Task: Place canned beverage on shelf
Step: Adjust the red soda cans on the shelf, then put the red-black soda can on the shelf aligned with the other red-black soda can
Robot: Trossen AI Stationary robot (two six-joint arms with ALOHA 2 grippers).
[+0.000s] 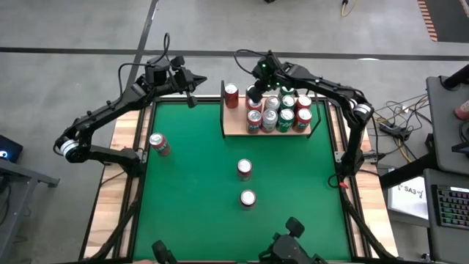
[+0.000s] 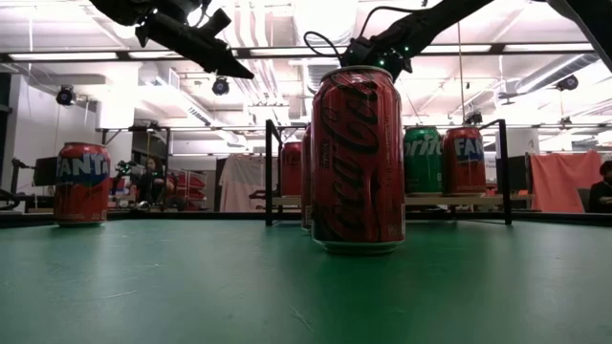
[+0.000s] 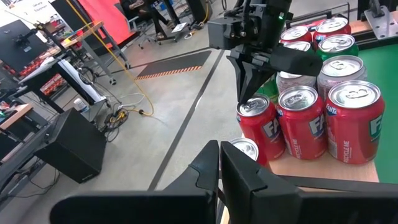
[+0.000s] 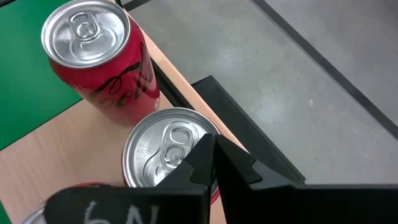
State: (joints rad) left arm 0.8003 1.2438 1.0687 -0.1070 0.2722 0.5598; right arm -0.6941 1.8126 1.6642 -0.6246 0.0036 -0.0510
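High view: green table (image 1: 198,191), grey concrete floor (image 1: 88,29) all round. Right fingers (image 1: 256,94) pressed together above the shelf (image 1: 236,126); left fingers (image 1: 192,101) together too, just off the table's far edge.

A keyboard (image 1: 448,207) and white paper (image 1: 410,192) on a side desk. Cables (image 1: 399,117) on the grey floor. Black box (image 3: 68,146) nearby.

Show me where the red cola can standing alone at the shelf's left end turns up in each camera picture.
High view: the cola can stands at the left end, apart from the cluster.
Low view: far back, just right of the left black upright.
Left wrist view: likely the partly hidden silver top, low in the middle.
Right wrist view: upper left, seen from above.
Shared landmark: the shelf.
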